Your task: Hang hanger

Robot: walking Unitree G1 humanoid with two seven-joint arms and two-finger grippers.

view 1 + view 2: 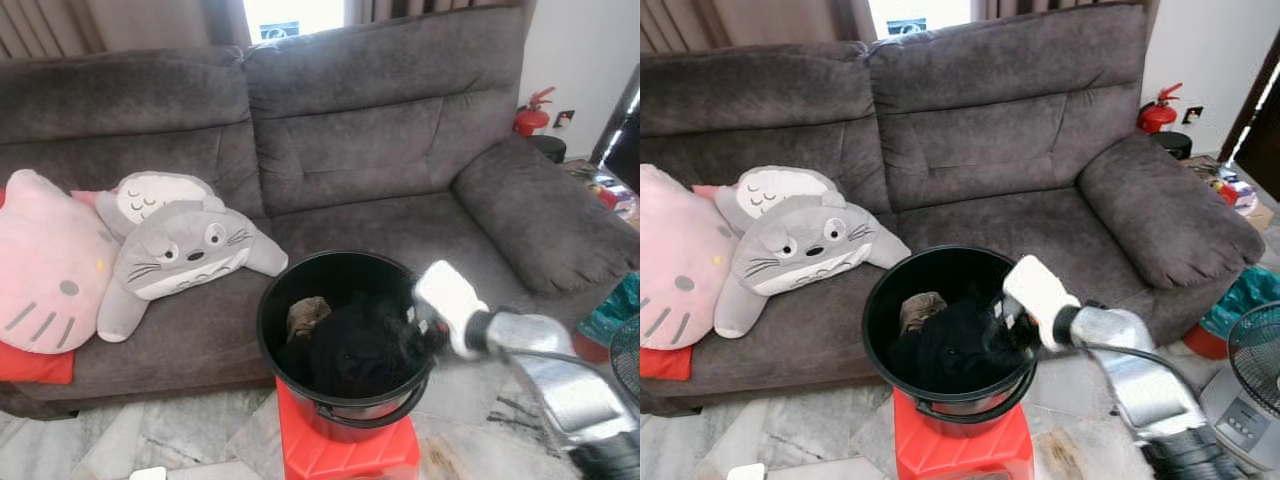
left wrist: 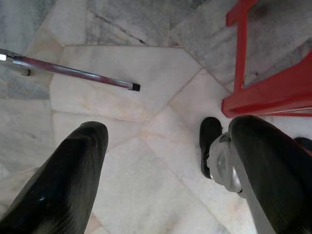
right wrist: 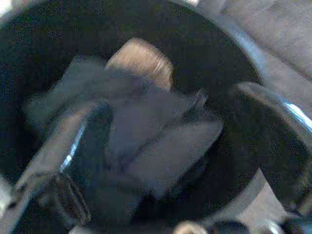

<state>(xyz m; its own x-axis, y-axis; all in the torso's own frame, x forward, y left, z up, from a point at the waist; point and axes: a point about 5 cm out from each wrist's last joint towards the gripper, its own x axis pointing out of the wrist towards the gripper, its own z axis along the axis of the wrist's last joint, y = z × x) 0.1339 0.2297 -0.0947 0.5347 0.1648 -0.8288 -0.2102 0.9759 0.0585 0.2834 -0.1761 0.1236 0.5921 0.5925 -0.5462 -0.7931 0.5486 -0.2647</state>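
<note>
Right pincer (image 3: 165,141) blurred; perhaps gripping dark cloth (image 3: 146,131); unclear.

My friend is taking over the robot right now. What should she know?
Right gripper: reaching into the black bucket, jaws open around the dark clothes inside; nothing gripped yet.
Left gripper: hanging idle over the marble floor, jaws open, holding nothing.
The bucket stands on a red stool in front of the grey sofa. A tan item lies under the clothes.
Done: the reach into the bucket.
Left: I cannot make out a hanger. Close on the clothes, lift them out, then find and hang the hanger.
</note>
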